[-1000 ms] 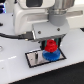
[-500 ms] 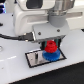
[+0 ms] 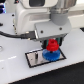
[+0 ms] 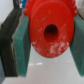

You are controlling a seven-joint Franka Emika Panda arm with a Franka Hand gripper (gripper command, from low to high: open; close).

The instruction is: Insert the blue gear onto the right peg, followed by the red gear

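Over the grey plate [image 3: 44, 58] on the white bench [image 3: 15, 70], the pincer [image 3: 53, 46] grips the red gear [image 3: 52, 46] just above the blue gear [image 3: 50, 55], apparently already seated on the right peg; red's insertion remains.

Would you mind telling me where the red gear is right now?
In the exterior view, the red gear is near the middle, held in the gripper directly above the blue gear on the grey plate.

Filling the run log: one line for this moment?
gripper shut on red gear | red gear over blue gear | plate beneath
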